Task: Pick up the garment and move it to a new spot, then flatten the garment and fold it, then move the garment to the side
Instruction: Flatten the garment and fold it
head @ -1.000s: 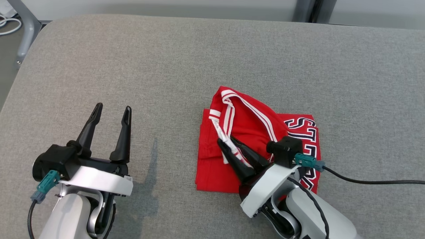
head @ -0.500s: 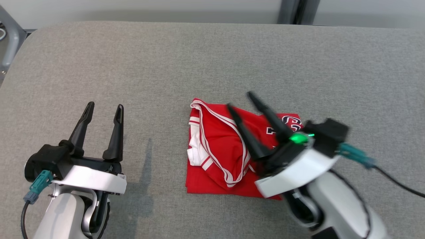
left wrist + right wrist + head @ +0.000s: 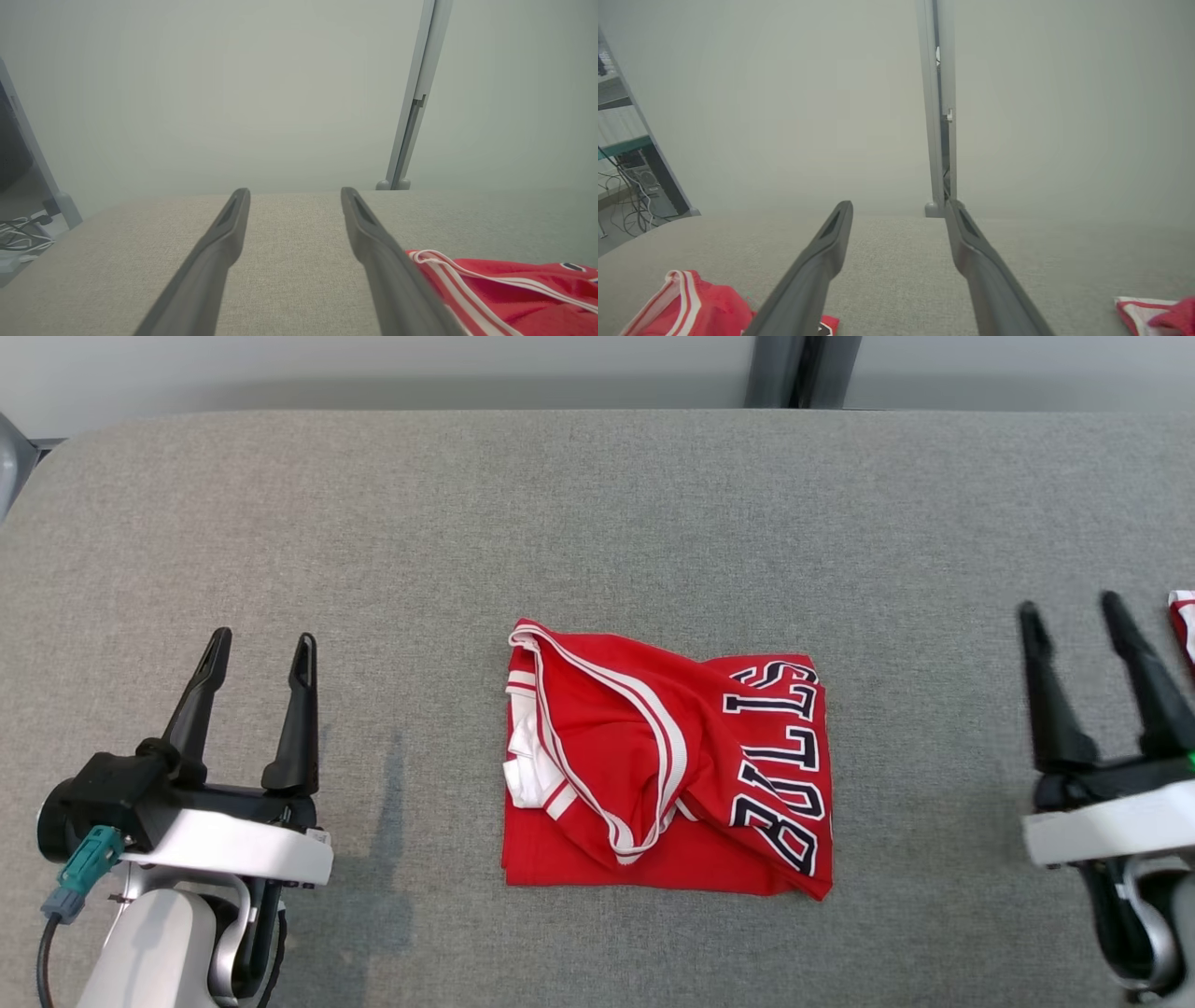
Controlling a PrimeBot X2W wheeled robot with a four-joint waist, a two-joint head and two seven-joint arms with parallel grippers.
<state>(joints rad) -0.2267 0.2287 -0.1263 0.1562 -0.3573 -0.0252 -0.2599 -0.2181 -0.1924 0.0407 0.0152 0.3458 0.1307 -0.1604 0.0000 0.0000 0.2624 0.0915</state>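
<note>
Now both grippers are wide open and hold nothing. The left gripper hangs over the grey table at the left. Its two dark fingers are spread and point away from the robot. The right gripper is far over at the right, spread the same way. Neither one touches the cloth.

The garment lies between them in the middle of the table, well apart from both. It is a red sports shirt with white stripes along its edges and dark letters on one side. It is folded into a rough square. The top layer is bumpy, though, and a striped loop sits loose on top.

Another bit of red and white cloth peeks in at the right edge, near the right gripper.

I think the shirt is light, soft and floppy. It will not keep its shape when lifted, so the layers may slide apart and the fold may open. A good place to take hold is a thick folded edge, pinching all the layers together, one gripper on each side. The striped loop looks easy to grab, but pulling only that would likely undo the fold.
</note>
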